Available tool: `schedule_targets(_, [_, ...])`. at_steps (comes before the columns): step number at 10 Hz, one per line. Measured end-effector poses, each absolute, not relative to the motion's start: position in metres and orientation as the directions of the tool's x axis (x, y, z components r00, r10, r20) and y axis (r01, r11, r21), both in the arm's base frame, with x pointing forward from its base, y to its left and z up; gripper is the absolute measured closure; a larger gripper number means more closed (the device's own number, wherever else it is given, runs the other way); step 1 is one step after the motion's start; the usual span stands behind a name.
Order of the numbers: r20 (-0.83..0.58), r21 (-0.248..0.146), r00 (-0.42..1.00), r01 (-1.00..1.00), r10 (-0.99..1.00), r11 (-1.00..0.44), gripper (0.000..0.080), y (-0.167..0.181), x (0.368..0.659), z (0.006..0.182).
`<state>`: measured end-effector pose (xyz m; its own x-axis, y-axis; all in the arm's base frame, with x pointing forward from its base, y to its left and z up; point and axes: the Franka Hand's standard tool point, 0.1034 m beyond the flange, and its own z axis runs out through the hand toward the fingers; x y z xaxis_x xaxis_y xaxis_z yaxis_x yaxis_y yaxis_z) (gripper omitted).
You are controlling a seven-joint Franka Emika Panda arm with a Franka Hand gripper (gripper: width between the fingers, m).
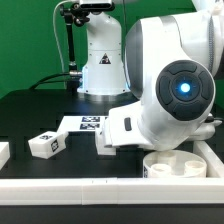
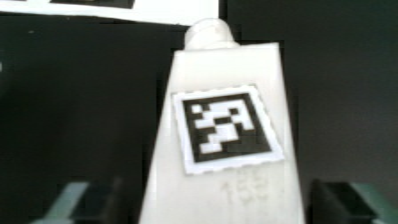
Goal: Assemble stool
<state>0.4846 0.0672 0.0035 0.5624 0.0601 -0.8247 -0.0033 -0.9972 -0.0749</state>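
Observation:
A white stool leg (image 2: 217, 120) with a black-and-white tag fills the wrist view. It lies lengthwise between my gripper (image 2: 217, 206) fingers (image 2: 89, 200), which stand clear of its two sides. In the exterior view this leg (image 1: 113, 130) sticks out from under the arm, low over the black table. The hand itself is hidden there by the arm's big white body. The round ring-shaped seat (image 1: 178, 165) sits at the front on the exterior view's right. A second leg (image 1: 45, 143) lies on the table at the exterior view's left.
The marker board (image 1: 86, 123) lies behind the leg between my fingers, and its edge shows in the wrist view (image 2: 107, 6). A long white rail (image 1: 70, 186) borders the table's front. Another white part (image 1: 3, 152) is cut off at the exterior view's left edge. The robot base (image 1: 100, 70) stands at the back.

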Motion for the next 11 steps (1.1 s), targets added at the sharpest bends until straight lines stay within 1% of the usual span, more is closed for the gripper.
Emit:
schedule_targets(1, [-0.825, -0.075, 0.562, -0.003, 0.06, -0.997, 0.0384, 0.067, 0.485, 0.004])
schedule_targets(2, [-0.824, -0.075, 0.563, -0.004, 0.06, -0.997, 0.0473, 0.067, 0.485, 0.004])
schedule_targets(5, [-0.824, -0.075, 0.563, -0.004, 0.06, -0.997, 0.0473, 0.067, 0.485, 0.004])
schedule_targets(6, [-0.823, -0.076, 0.565, -0.003, 0.061, -0.997, 0.0473, 0.067, 0.487, 0.006])
schedule_targets(7, [-0.822, -0.077, 0.567, -0.001, 0.063, -0.997, 0.0473, 0.068, 0.492, 0.015])
schedule_targets(10, [-0.789, -0.082, 0.61, 0.007, 0.069, -0.997, 0.0472, 0.07, 0.514, 0.048])
schedule_targets(11, [-0.783, -0.081, 0.619, 0.009, 0.069, -0.997, 0.0472, 0.07, 0.517, 0.056])
